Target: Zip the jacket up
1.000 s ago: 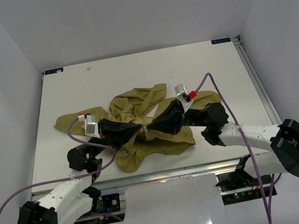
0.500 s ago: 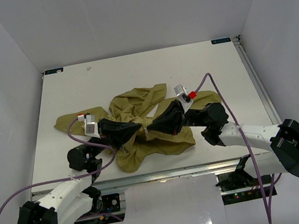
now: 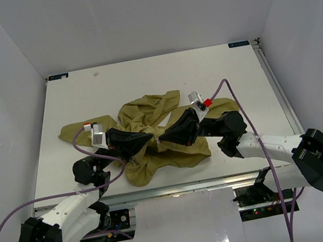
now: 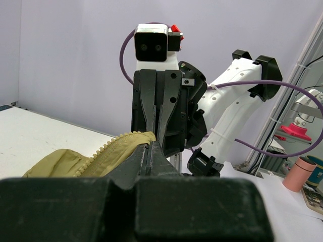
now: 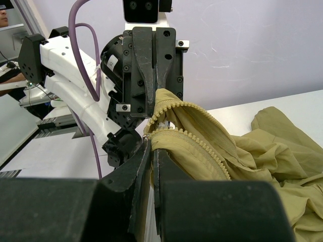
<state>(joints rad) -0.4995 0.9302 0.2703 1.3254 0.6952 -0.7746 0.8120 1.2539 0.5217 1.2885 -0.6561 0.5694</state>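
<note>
Both grippers pinch the zip edge, tip to tip, at mid-table.

Nearest, the left gripper (image 3: 149, 138) and right gripper (image 3: 161, 140) meet nose to nose. Each has its jaws pressed together on a fold of the jacket (image 3: 147, 108) and holds it well above the table (image 3: 141, 77). In the right wrist view, two rows of zip teeth (image 5: 199, 110) part from the pinch, so the zip looks open. I can make out the slider. My read: keep one grip fixed as the anchor, hold the edge taut and straight, then draw the other along the line of the teeth. Slack or twist would likely jam the thin cloth. Farther back, the rest lies crumpled, with one sleeve (image 3: 79, 130) out to the left.
</note>
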